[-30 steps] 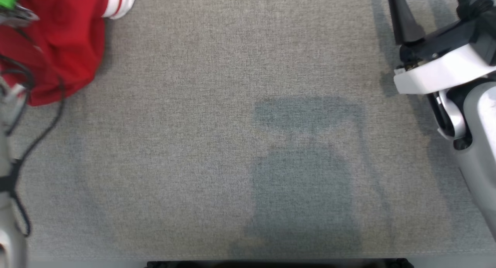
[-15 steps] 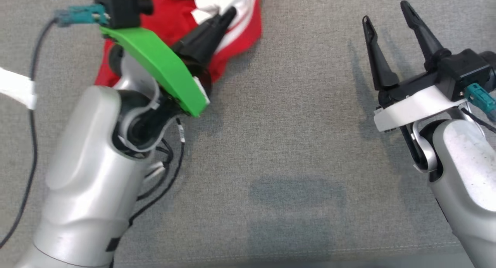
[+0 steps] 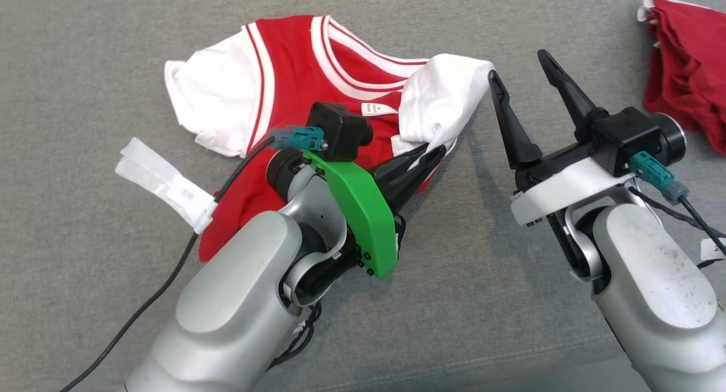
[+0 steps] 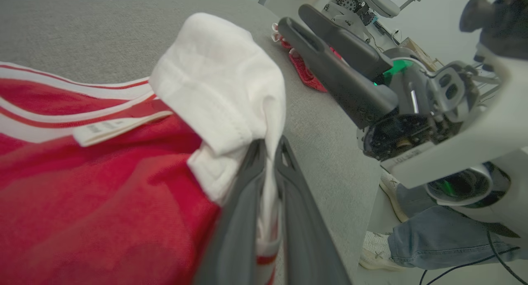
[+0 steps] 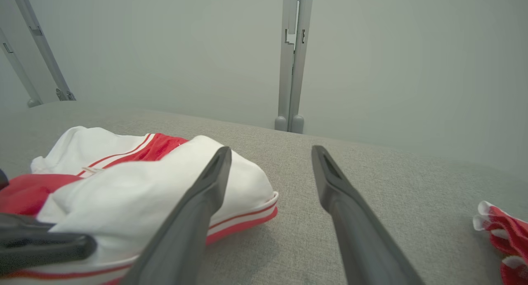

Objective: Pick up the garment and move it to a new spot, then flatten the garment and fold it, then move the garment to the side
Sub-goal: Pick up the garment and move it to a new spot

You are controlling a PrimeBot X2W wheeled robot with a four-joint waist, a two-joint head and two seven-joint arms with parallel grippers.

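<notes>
A red garment with white sleeves and striped trim lies rumpled on the grey fabric surface, neck opening and label facing up. My left gripper is shut on the white cloth at the garment's right sleeve; in the left wrist view the cloth is pinched between the left gripper's two fingers and the sleeve bunches up above them. My right gripper stands open just right of that sleeve, nothing between its fingers. From the right wrist, the right gripper points past the sleeve, its left finger overlapping it.
A second crumpled red cloth lies at the far right of the surface, also in the right wrist view. A white tag hangs on the left arm's cable. A person's jeans leg and shoe stand beyond the table edge.
The head camera has swung, so the whole picture has shifted and the garment and both arms have come fully into view. The left gripper stays shut on the garment and the right stays open.
</notes>
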